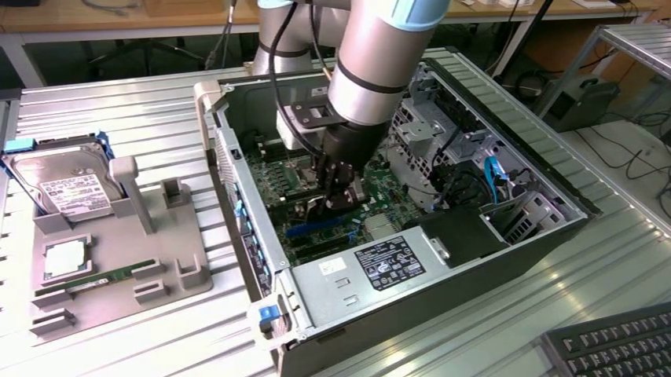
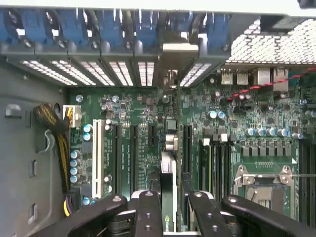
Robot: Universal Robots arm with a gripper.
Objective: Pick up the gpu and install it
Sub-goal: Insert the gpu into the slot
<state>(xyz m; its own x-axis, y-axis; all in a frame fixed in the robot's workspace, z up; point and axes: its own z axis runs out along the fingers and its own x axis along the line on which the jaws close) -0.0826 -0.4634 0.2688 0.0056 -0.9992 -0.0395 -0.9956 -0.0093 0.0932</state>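
The gpu (image 2: 168, 163) shows edge-on in the wrist view, a thin card running from between my fingers (image 2: 149, 213) toward the case's rear slot covers. Its metal end bracket (image 2: 173, 54) stands against the slot openings. My gripper (image 2: 170, 217) is shut on the card's top edge. In the exterior view the gripper (image 1: 338, 200) reaches down inside the open computer case (image 1: 251, 236), just above the motherboard (image 1: 383, 216) and its blue expansion slot (image 1: 313, 228). I cannot tell whether the card's lower edge touches a slot.
On the exterior view's left, a grey fixture (image 1: 173, 259) holds a silver hard drive (image 1: 65, 188), a CPU (image 1: 65, 259) and a green RAM stick (image 1: 100, 279). A power supply (image 1: 388, 263) sits in the case's near end. A keyboard (image 1: 618, 345) lies at the lower right.
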